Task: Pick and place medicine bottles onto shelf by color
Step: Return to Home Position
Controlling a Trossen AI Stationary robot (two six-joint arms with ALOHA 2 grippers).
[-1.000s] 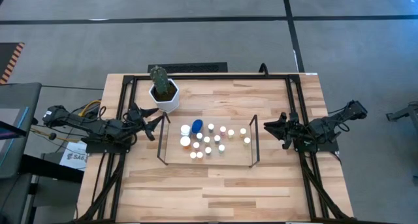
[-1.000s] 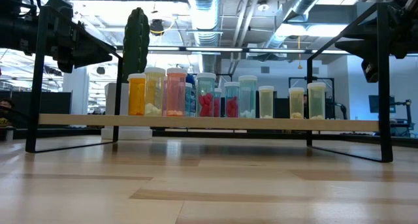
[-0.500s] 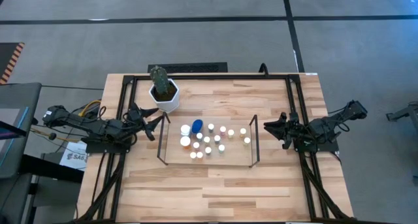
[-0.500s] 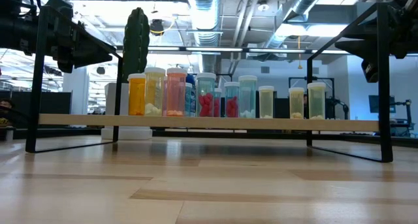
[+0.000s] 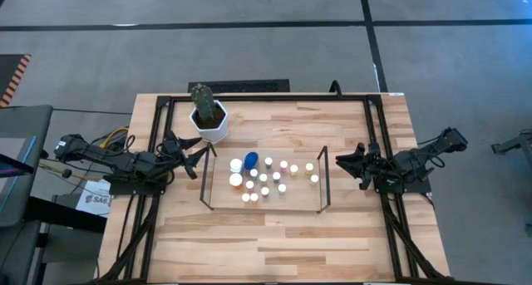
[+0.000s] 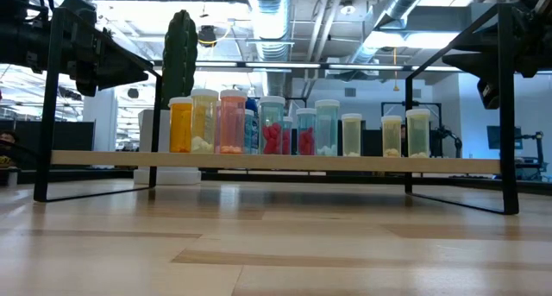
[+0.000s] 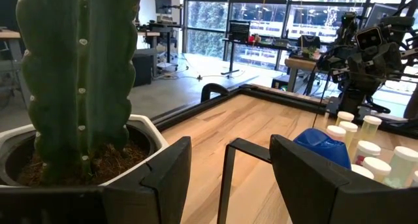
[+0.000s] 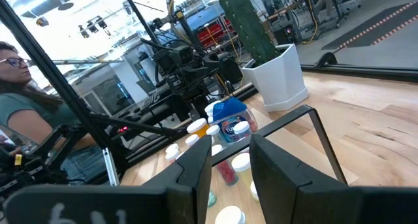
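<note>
Fifteen or so small round clear-plastic medicine bottles (image 5: 266,179) stand upright on the low light-wood shelf with thin dark end frames (image 5: 303,200). The shelf sits in the middle of the black-framed wooden table (image 5: 274,252), and no bottle shows on the bare boards, so the sorting looks finished.

The left gripper (image 5: 198,154) hangs off the shelf's left short end, just beside the white hexagonal cactus pot (image 5: 209,123). Its fingers are about half open and hold nothing.

Along the shelf, the low view shows an orange-tinted bottle (image 6: 180,125) nearest the left end, then yellowish and pink ones. Clear ones with red pills come next, then clear ones with white pills, and pale yellowish ones sit toward the right end. The larger blue-capped bottle (image 5: 251,159) stands near the shelf's back left. The rear rows hide behind the front ones, so the grouping there is probably, not certainly, by colour.

The right gripper (image 5: 342,162) waits off the shelf's right short end, with a narrower gap between its fingers and nothing in it.

I judge the bottles light, stiff and smooth-walled, so liable to slip and easy to topple. They stand close together, so a grip from above, on the body just under the cap, would suit best.
</note>
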